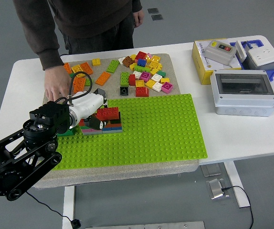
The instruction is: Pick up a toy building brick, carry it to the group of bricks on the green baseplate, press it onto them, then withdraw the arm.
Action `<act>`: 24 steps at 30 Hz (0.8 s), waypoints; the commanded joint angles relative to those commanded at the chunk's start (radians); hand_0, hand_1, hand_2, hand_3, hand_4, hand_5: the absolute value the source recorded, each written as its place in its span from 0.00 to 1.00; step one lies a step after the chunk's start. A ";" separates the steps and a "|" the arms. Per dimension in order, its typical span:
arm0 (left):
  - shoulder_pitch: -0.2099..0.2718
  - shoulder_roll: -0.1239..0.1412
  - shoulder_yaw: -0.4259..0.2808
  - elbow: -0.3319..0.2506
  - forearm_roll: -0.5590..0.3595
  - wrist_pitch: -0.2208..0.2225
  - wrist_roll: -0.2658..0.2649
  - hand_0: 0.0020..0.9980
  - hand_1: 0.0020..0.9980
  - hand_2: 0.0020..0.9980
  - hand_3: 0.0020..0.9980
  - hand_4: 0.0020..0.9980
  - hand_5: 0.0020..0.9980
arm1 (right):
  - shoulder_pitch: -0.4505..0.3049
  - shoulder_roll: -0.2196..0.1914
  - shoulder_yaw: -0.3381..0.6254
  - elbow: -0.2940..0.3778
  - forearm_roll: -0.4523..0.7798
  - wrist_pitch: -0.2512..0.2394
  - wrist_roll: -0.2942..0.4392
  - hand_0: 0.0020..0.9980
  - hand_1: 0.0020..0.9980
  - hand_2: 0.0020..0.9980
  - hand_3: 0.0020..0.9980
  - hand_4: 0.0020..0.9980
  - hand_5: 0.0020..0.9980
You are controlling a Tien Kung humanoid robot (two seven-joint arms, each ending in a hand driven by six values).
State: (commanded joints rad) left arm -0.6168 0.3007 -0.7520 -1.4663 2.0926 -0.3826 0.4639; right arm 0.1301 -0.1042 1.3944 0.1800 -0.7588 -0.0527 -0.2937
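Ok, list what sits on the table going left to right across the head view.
Left hand → stacked bricks on the green baseplate → loose brick pile → yellow box → grey enclosure with clear lid.

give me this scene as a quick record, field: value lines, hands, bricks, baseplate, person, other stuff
left hand: at the brick stack, fingers hidden, grip unclear
right hand: not in view
brick stack: red brick on top, on the green baseplate's far left corner
green baseplate: flat on a beige mat
loose bricks: scattered on the mat beyond the baseplate
person's hand: resting on the mat's far left
grey enclosure: right of the baseplate
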 joint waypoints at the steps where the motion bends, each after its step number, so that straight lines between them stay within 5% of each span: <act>1: 0.000 0.000 0.000 0.000 0.000 0.000 0.000 0.96 0.93 0.90 0.64 0.64 0.31 | 0.000 0.000 0.000 0.000 0.000 0.000 0.000 0.63 0.59 0.68 0.78 0.65 1.00; 24: -0.005 0.001 0.000 0.003 -0.003 0.002 -0.003 0.96 0.93 0.91 0.65 0.66 0.32 | 0.000 0.000 -0.004 0.000 0.004 -0.001 0.003 0.63 0.59 0.68 0.78 0.65 1.00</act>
State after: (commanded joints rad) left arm -0.6216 0.3014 -0.7521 -1.4635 2.0894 -0.3805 0.4611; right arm 0.1302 -0.1044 1.3902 0.1800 -0.7547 -0.0539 -0.2912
